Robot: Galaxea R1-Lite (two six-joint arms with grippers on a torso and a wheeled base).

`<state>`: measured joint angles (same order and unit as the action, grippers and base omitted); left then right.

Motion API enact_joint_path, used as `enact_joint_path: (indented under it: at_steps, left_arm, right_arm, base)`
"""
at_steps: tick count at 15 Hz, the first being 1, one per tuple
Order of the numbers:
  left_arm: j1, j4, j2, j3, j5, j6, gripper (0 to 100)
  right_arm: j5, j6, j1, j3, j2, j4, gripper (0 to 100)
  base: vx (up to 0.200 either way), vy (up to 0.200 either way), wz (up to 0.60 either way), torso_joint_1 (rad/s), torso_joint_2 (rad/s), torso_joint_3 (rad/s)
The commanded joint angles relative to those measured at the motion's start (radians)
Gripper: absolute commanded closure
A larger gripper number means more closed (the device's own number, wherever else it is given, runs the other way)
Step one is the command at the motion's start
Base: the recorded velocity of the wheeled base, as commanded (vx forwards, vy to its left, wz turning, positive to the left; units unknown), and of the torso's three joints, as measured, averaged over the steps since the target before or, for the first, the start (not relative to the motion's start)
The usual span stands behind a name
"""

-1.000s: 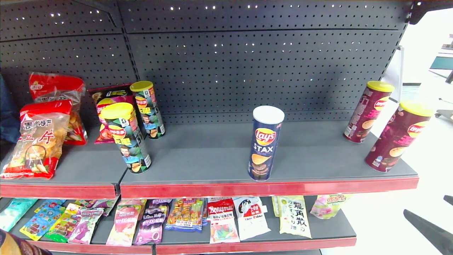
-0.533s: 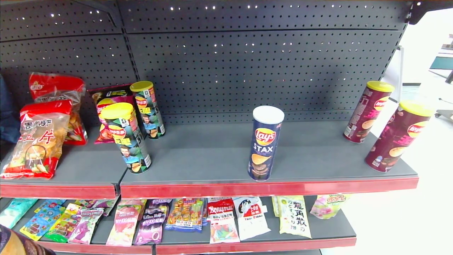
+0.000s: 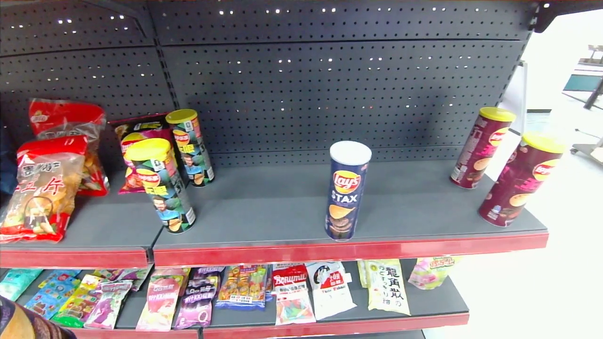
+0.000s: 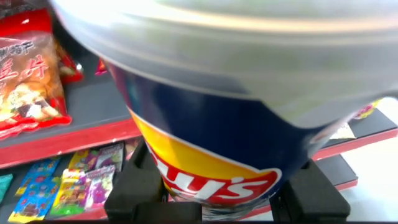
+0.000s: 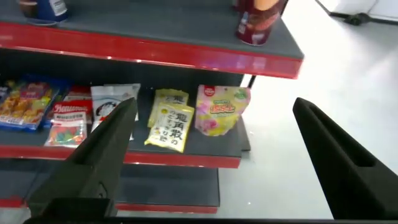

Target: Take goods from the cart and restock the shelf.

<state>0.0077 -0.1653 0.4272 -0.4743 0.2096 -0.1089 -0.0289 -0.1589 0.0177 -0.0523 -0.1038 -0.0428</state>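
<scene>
Fingers (image 4: pixel 140 186) of the left gripper (image 4: pixel 221 202) are pressed against both sides of a held blue can (image 4: pixel 205 124), whose pale lid is turned toward the wrist camera. This can is held in the air in front of the shelf (image 3: pixel 282 207), with red snack bags (image 4: pixel 28 81) seen behind it. The right gripper (image 5: pixel 217 165) is spread wide, with nothing between its 2 fingers, and is pointed toward the lower board (image 5: pixel 205 149), where flat packets (image 5: pixel 171 124) are laid in a row. On the upper board 1 standing blue can (image 3: pixel 347 190) is placed upright near the red front edge, about midway along. 2 maroon cans (image 3: pixel 518 181) with yellow lids are set at the right end, 1 behind the other. 2 green-patterned cans (image 3: pixel 160 190) with yellow lids are stood toward the left, just beside the red bags.
</scene>
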Motion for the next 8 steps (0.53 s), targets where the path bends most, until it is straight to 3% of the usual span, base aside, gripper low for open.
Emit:
enact_joint_path:
  at_steps: [1, 3, 8]
  left_arm:
    - [0.002, 0.0, 0.002, 0.002, 0.001, 0.0, 100]
    - [0.0, 0.0, 0.002, 0.002, 0.001, 0.0, 100]
    - [0.002, 0.015, 0.061, -0.023, 0.001, 0.0, 100]
  right_arm:
    - [0.0, -0.001, 0.001, 0.0, 0.007, 0.0, 0]
    - [0.001, -0.001, 0.005, 0.0, 0.004, 0.0, 0]
    - [0.004, 0.009, 0.008, 0.0, 0.044, 0.0, 0]
  base:
    - [0.0, 0.0, -0.6, 0.002, -0.01, -0.002]
    - [0.0, 0.0, -0.6, 0.012, 0.0, 0.002]
    - [0.0, 0.0, 0.0, 0.0, 0.0, 0.0]
